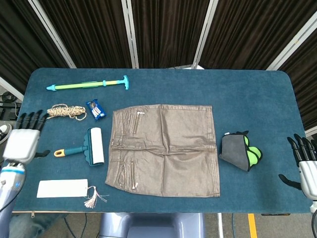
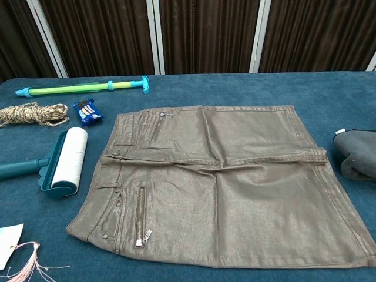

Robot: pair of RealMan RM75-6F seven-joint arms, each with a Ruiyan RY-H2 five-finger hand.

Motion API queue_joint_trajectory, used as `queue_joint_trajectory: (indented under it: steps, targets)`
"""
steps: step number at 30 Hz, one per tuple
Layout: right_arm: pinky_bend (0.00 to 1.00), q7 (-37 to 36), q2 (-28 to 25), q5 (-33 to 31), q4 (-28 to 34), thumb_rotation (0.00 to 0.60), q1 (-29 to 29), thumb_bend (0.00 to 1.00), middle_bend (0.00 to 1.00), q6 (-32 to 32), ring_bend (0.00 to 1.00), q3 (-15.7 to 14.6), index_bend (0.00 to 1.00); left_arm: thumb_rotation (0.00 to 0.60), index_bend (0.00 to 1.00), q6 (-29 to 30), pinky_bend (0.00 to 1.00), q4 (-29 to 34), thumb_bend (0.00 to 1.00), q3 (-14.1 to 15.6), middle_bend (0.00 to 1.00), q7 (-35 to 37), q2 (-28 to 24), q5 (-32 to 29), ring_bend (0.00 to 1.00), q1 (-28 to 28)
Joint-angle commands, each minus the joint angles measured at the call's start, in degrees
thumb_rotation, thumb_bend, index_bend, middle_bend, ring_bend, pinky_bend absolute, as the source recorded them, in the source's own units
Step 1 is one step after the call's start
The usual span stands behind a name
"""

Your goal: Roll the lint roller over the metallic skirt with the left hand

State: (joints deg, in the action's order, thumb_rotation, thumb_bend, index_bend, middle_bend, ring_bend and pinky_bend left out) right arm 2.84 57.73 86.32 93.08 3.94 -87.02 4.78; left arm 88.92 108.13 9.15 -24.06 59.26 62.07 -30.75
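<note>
The metallic brown skirt [image 1: 163, 148] [image 2: 223, 182] lies flat in the middle of the blue table. Just left of its waistband lies the lint roller [image 1: 88, 147] [image 2: 61, 160], with a white roll, teal frame and a handle pointing left. My left hand [image 1: 25, 140] hovers at the table's left edge, well left of the handle, fingers spread and holding nothing. At the far right edge is my right hand [image 1: 306, 163], also empty with its fingers apart. The chest view shows neither hand.
A green and teal pump toy [image 1: 89, 85] lies at the back left. A coil of rope [image 1: 64, 111] and a small blue packet [image 1: 96, 109] sit behind the roller. A white tag with a tassel [image 1: 63, 188] lies front left. A grey and green cloth [image 1: 241, 151] sits right of the skirt.
</note>
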Motion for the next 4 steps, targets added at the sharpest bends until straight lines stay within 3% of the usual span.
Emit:
queue_joint_trajectory:
  steps: [1,4]
  targets:
    - [0.00,-0.33,-0.18,0.51,0.09,0.600,-0.21,0.00,0.00,-0.69,0.00,-0.01,0.00,0.600,0.00,16.24,0.00,-0.26,0.00,2.70,0.00,1.12,4.57,11.66,0.00,13.20]
    - [0.00,-0.91,-0.42,0.92,-0.05,0.600,-0.51,0.00,0.00,-1.46,0.00,0.01,0.00,0.600,0.00,17.55,0.00,-2.69,0.00,3.45,0.00,1.98,6.36,15.75,0.00,16.07]
